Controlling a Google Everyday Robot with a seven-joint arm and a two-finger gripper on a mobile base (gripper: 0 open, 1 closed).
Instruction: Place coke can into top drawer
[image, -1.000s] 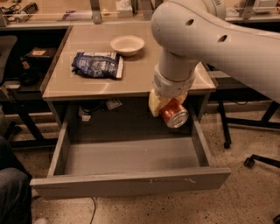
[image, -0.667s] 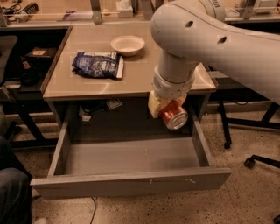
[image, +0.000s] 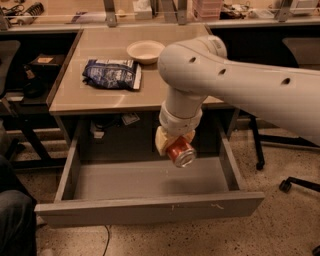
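We see a big white arm (image: 240, 85) reaching in from the right edge of the frame and bending down at the centre. Behind it the tan surface (image: 100, 100) fills the upper middle, and beneath it the top drawer (image: 150, 207) is pulled wide open toward the lower edge, its flat front panel marked with small white scratches. Speckled floor (image: 280, 230) shows at lower right, with a chair's wheeled base (image: 287, 185) at the right edge. On the surface a blue chip bag (image: 112, 74) lies at upper left, with a white bowl (image: 145, 51) just beyond it. The tool (image: 172, 145) hangs at frame centre, above the back right part of the drawer's inside. We find its cream fingers (image: 161, 141) closed around the coke can (image: 181, 153), which is held tilted, silver end facing us, in the air above the drawer floor and touching nothing else.
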